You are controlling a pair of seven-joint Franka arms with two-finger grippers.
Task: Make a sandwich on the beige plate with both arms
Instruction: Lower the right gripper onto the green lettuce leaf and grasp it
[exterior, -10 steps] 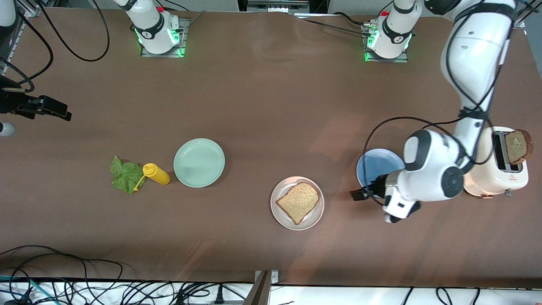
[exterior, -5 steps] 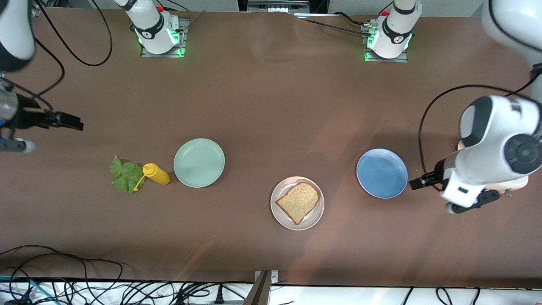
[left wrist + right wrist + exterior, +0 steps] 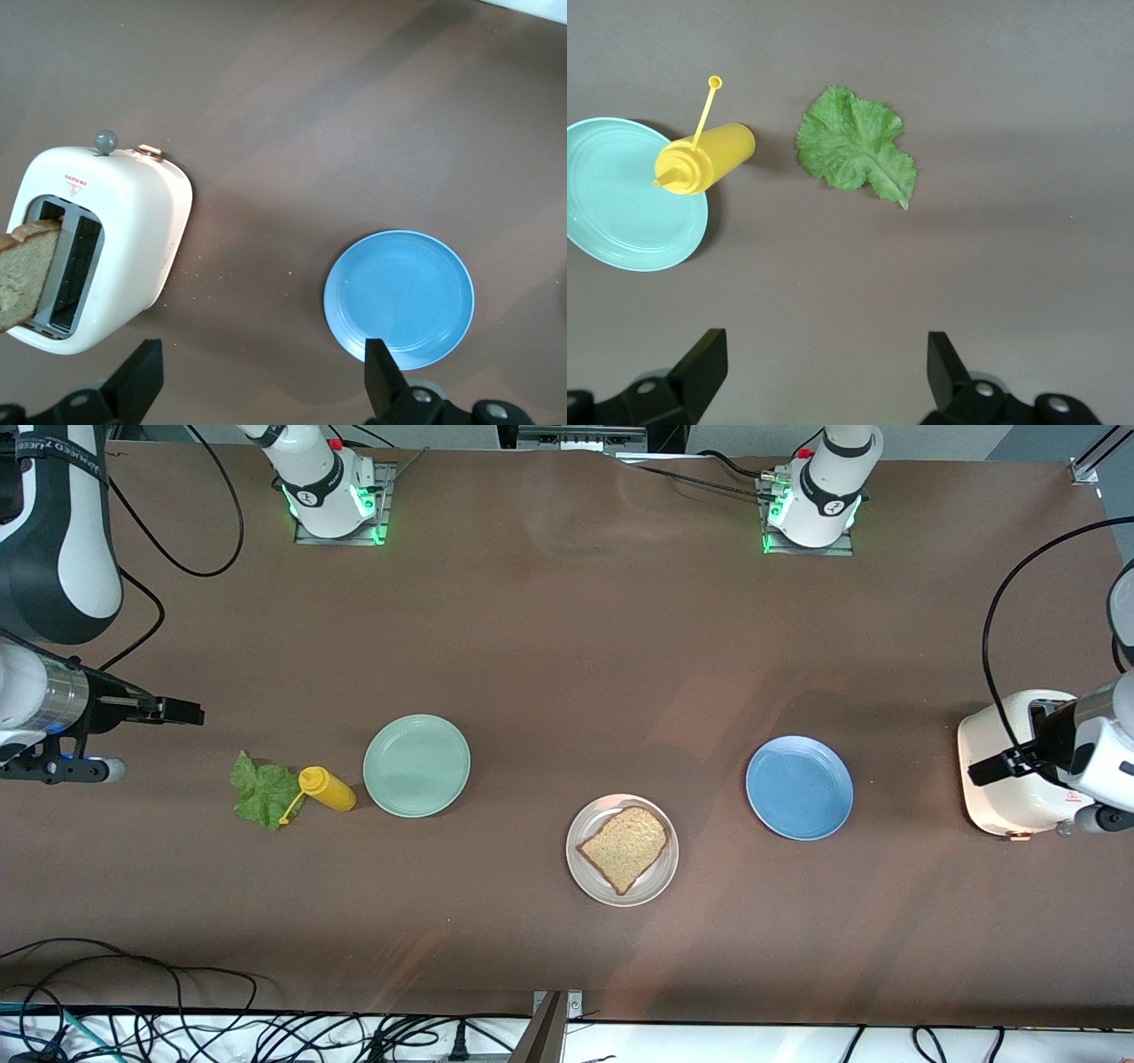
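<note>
Front view: the beige plate [image 3: 622, 890], lower centre of the frame, carries one toast slice [image 3: 624, 847]. A second slice [image 3: 25, 273] stands in the toaster [image 3: 133, 221]. The lettuce leaf [image 3: 261, 791] lies at lower left beside the yellow bottle [image 3: 326, 788]. The right gripper [image 3: 824, 354] hangs over bare table near the leaf, jaws spread and empty; the left gripper [image 3: 261, 376] hangs by the toaster, likewise spread. Judged step: fetching toppings. Next, lower onto the leaf. Toaster label unreadable.
</note>
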